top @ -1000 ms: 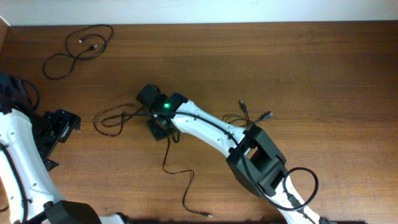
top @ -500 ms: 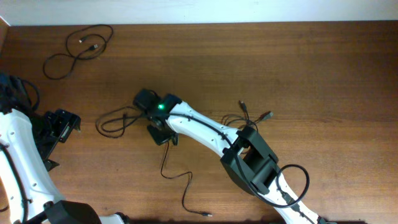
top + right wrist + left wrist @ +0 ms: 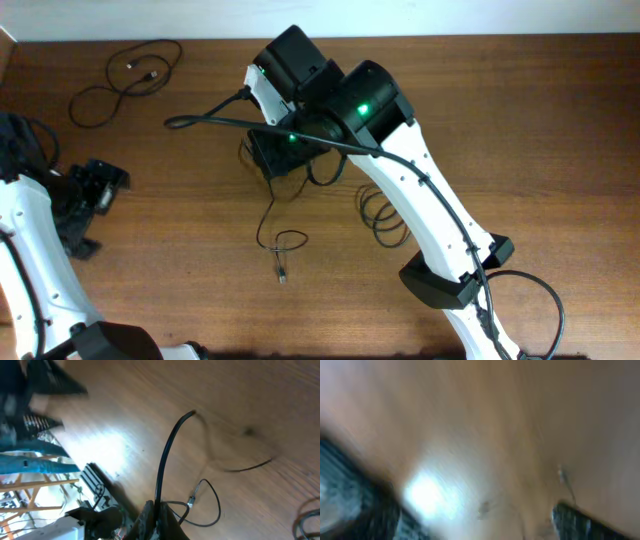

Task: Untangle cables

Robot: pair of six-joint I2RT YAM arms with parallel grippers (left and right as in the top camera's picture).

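My right gripper [image 3: 280, 158] is raised high above the table and shut on a thin black cable [image 3: 205, 122]. In the right wrist view the jaws [image 3: 159, 510] pinch this cable [image 3: 167, 455], which sticks out stiffly to a bend. A tail of cable [image 3: 268, 215] hangs to the table and ends in a small loop with a plug [image 3: 282, 274], also seen in the right wrist view [image 3: 192, 500]. More coiled loops [image 3: 382, 215] lie by the right arm. A separate cable [image 3: 120, 80] lies at the back left. My left gripper [image 3: 97, 188] is at the left edge, open and empty; its wrist view is blurred.
The raised right arm [image 3: 430, 200] covers much of the table's middle and right. The left arm [image 3: 30, 250] runs along the left edge. The white wall borders the table's back edge [image 3: 450, 38].
My right arm has risen sharply and swung toward the back, lifting the cable off the table. The tail and plug were dragged up and left. The left gripper barely moved.
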